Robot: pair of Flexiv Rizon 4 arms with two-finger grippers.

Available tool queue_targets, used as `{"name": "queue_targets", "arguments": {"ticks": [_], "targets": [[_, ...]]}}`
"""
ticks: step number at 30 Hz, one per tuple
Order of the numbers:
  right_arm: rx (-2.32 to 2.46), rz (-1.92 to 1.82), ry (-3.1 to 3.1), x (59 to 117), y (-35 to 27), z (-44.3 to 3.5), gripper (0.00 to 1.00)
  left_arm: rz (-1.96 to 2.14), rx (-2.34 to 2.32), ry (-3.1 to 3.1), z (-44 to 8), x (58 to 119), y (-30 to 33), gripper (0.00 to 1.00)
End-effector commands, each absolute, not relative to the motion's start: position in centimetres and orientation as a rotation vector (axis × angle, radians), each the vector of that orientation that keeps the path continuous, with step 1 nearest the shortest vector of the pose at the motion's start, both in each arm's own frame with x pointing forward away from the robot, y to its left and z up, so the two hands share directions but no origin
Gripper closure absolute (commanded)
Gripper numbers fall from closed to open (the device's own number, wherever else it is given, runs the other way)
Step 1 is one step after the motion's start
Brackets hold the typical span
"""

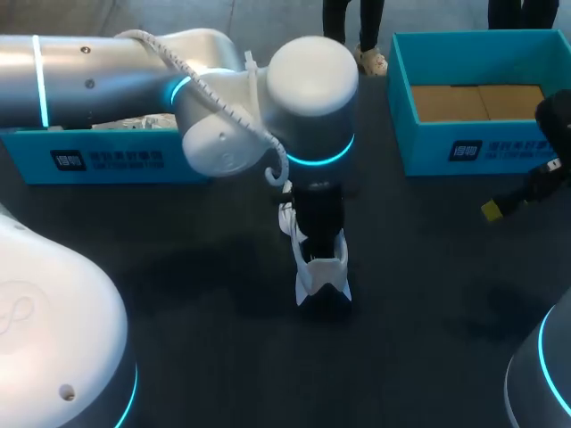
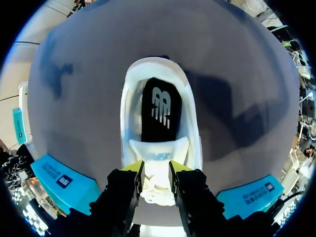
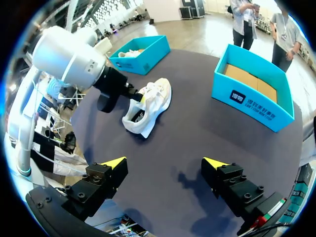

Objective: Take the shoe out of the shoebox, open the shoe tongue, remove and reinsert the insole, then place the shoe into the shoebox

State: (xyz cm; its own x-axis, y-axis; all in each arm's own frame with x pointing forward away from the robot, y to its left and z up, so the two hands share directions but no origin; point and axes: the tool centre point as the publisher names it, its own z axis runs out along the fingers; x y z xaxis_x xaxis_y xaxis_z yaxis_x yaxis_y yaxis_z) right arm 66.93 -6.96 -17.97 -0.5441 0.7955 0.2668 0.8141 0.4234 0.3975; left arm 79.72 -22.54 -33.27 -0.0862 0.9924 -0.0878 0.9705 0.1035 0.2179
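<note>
Shoe (image 1: 321, 272), white, resting on the dark table (image 1: 178, 267) near its middle, between the two blue shoeboxes and outside both. Your left arm comes in from the left and reaches past the centre, so that the left gripper (image 2: 157, 170) sits directly over the shoe's opening. In the left wrist view its yellow-tipped fingers (image 2: 133, 168) stand narrow, one on each side of the shoe tongue (image 2: 158, 148), which they pinch between them and hold folded back from the opening. Ahead of the fingers you look straight into the shoe, where the black insole (image 2: 160, 106) lies flat inside. Your right gripper (image 3: 164, 165) hangs at the table's right side, well apart from the shoe, fingers spread wide and holding nothing. The right shoebox (image 1: 464, 152) shows a bare brown cardboard floor. The left shoebox (image 1: 107, 159) holds pale contents that you cannot identify.
</note>
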Motion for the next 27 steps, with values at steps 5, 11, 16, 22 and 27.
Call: {"name": "queue_targets", "arguments": {"ticks": [5,11,16,22,27], "targets": [[-1.484,-0.763,-2.618,66.9,-6.9,-18.1,0.0,0.109,2.0,2.187,-32.7,80.4,-22.1,0.67],[-1.484,-0.763,-2.618,66.9,-6.9,-18.1,0.0,0.096,2.047,2.219,-34.1,79.8,-22.4,0.64],[-1.484,-0.763,-2.618,66.9,-6.9,-18.1,0.0,0.071,1.99,2.283,-33.7,79.7,-22.4,0.64],[-1.484,-0.763,-2.618,66.9,-6.9,-18.1,0.0,-0.022,1.761,2.393,-31.5,80.0,-22.6,0.43],[-1.484,-0.763,-2.618,66.9,-6.9,-18.1,0.0,-0.143,1.565,2.485,-30.3,80.0,-22.3,0.15]]}}
